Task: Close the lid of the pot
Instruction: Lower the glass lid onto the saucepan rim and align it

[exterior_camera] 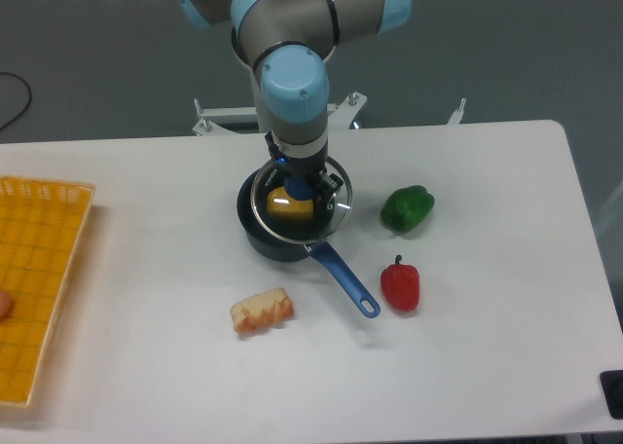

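Note:
The small black pot (268, 241) stands at the middle of the white table, its long blue handle (346, 282) pointing to the front right. A yellow thing (289, 206) lies inside it. The glass pot lid (329, 208), with a thin metal rim, hangs tilted just over the pot, shifted a little to the right. My gripper (299, 185) comes straight down over the lid's centre and is shut on its blue knob (299, 187), which the fingers mostly hide.
A green pepper (407, 208) and a red pepper (400, 284) lie to the right of the pot. A piece of bread-like toy food (262, 311) lies in front of it. A yellow basket (39, 278) stands at the left edge.

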Action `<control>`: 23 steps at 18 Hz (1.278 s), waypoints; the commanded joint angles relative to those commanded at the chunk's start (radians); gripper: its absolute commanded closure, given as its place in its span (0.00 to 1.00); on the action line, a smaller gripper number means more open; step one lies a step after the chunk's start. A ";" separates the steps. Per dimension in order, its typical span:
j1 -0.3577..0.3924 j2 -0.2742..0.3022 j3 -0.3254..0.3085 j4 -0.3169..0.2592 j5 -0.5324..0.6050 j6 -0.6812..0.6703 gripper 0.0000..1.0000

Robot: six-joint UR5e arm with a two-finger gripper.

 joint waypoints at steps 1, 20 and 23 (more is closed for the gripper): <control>-0.012 0.000 0.000 0.000 0.002 0.002 0.52; -0.058 -0.015 -0.049 0.078 0.037 -0.018 0.51; -0.058 -0.014 -0.057 0.078 0.038 -0.017 0.51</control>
